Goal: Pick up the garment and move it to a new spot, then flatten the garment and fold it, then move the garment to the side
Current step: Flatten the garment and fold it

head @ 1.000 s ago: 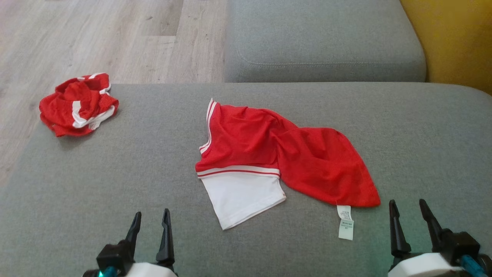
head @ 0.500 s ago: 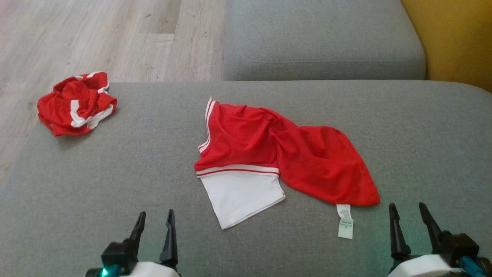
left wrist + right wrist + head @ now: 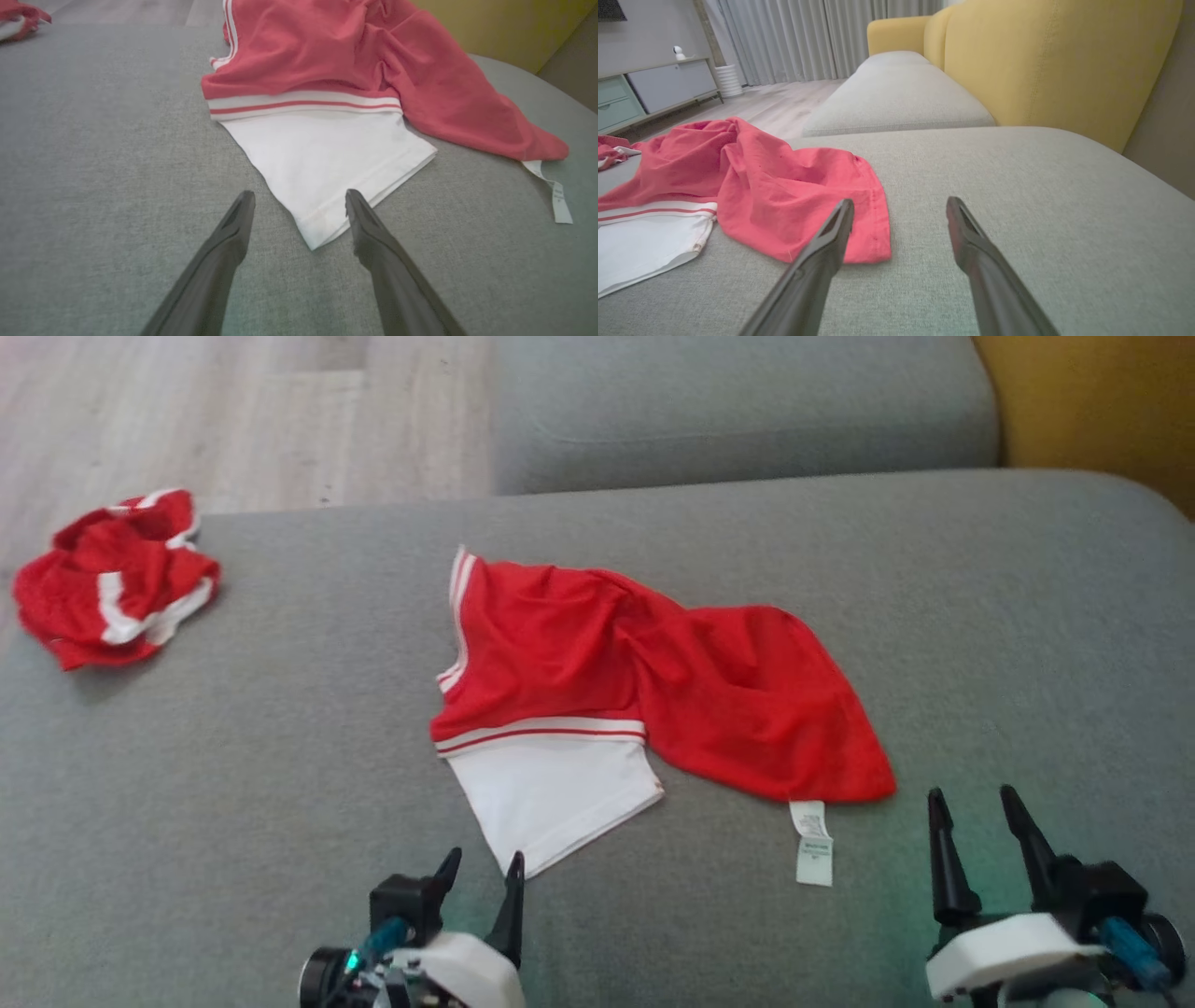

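Observation:
The garment [image 3: 653, 681] is a red shirt with a white hem panel [image 3: 551, 793] and white stripes. It lies loosely spread in the middle of the grey sofa cushion [image 3: 280, 756]. My left gripper [image 3: 485, 857] is open at the white panel's near corner. In the left wrist view the left gripper [image 3: 300, 193] has a finger on each side of that corner of the garment [image 3: 327, 60]. My right gripper [image 3: 971, 793] stands open just right of the red edge and its label tag [image 3: 812, 840]. The right wrist view shows the right gripper [image 3: 900, 200] with bare cushion between its fingers, beside the garment [image 3: 775, 186].
A second red-and-white garment [image 3: 112, 579] lies crumpled at the cushion's far left edge. Behind is another grey cushion [image 3: 738, 411], with wood floor [image 3: 187, 420] to its left. A yellow backrest [image 3: 1102, 401] closes off the right side.
The head camera has shifted, so the whole scene sits further up and left in the picture. My left gripper has moved right, up to the garment's white corner. The right gripper holds its place.

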{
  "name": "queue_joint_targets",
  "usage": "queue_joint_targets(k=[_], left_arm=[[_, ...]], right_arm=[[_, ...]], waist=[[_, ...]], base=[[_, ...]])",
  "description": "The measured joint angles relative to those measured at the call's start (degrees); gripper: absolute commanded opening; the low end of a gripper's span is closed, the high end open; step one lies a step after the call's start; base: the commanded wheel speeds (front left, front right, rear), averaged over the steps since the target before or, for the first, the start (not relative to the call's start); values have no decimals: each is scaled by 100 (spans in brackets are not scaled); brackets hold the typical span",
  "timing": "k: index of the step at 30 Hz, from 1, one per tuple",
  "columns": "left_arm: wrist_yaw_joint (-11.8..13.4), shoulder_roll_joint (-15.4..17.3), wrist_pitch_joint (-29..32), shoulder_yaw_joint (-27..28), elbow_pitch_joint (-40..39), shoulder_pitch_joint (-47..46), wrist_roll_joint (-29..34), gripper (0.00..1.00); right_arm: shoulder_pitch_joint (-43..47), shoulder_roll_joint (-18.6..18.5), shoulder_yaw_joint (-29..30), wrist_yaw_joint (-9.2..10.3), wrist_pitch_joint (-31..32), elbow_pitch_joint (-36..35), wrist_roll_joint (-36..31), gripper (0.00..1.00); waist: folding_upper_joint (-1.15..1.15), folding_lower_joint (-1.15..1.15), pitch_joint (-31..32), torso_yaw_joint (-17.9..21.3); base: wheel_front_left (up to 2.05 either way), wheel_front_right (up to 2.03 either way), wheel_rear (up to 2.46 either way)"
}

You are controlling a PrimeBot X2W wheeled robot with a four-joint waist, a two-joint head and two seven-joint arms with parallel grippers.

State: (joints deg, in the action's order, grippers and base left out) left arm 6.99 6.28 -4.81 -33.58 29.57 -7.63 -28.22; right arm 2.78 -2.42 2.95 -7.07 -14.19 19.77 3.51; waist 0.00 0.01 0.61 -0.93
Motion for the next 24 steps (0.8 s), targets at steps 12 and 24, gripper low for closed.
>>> queue_joint_targets(k=[12,24], left_arm=[[66,-280,-32,18,1269,-939,-247,100],[11,-345,-96,-378,1351,-1248,-305,0]], right_arm=[[-366,-1,-76,1,7,18,-12,100],[-999,-4,-259,0,175,568,-119,100]], waist=[[0,0,-596,485],[0,0,-799,298]], base=[[0,0,0],[0,0,0]])
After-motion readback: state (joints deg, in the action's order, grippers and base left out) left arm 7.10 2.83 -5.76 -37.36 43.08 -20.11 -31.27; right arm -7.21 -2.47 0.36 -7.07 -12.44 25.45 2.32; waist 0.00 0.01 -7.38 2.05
